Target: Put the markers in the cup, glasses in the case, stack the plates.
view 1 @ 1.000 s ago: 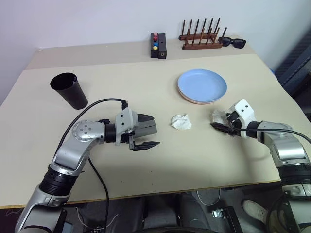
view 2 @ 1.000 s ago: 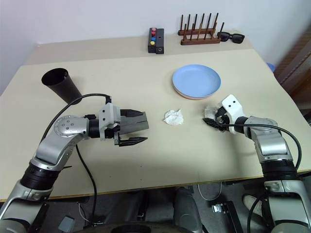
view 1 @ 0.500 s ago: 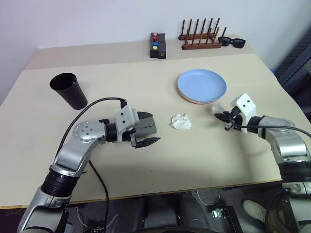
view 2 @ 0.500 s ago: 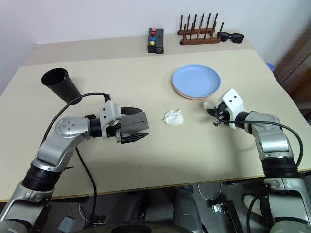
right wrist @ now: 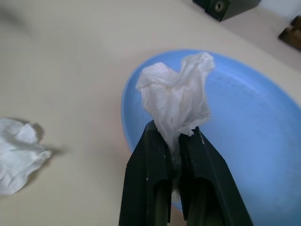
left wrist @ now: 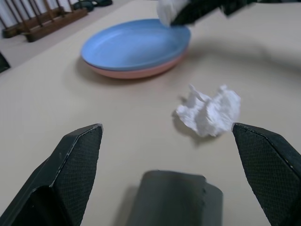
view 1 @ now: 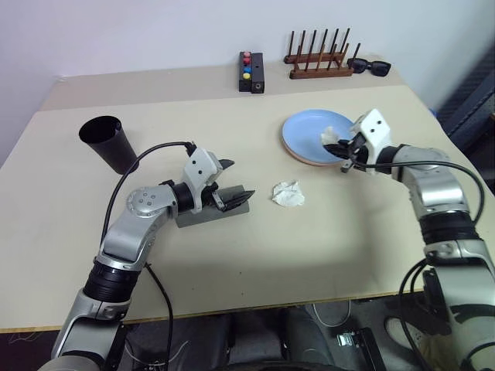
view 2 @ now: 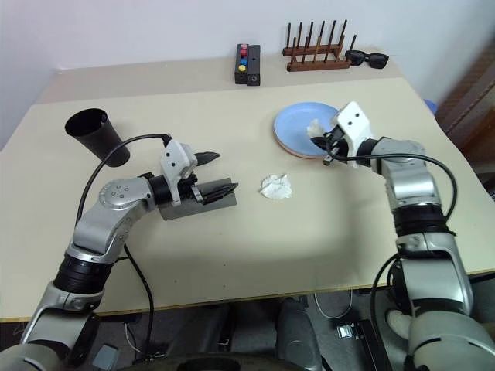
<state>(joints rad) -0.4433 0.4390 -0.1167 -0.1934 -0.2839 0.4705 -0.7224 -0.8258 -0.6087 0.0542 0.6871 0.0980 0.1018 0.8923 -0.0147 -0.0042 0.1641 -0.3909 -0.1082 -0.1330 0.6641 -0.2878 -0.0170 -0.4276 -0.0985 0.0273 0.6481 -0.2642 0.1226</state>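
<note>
The light blue plate (view 1: 309,131) lies on the pink plate (left wrist: 136,71) at the table's right. My right gripper (view 1: 332,148) hangs over the blue plate's near right rim, shut on a crumpled white tissue (right wrist: 176,94). At centre left, my left gripper (view 1: 238,179) is open, its fingers (left wrist: 75,160) spread wide and touching nothing. The grey case (view 1: 203,216) lies closed on the table just under that gripper. The black cup (view 1: 108,143) stands at the far left. Markers are out of view.
A second crumpled tissue (view 1: 288,194) lies on the table between the case and the plates. At the back edge stand a black box with coloured buttons (view 1: 251,71), a wooden peg rack (view 1: 319,66) and black sunglasses (view 1: 369,67).
My right gripper lifted the tissue off the table and carried it up and left over the blue plate. My left gripper swung away from the table's front edge, and the case now shows on the table under it.
</note>
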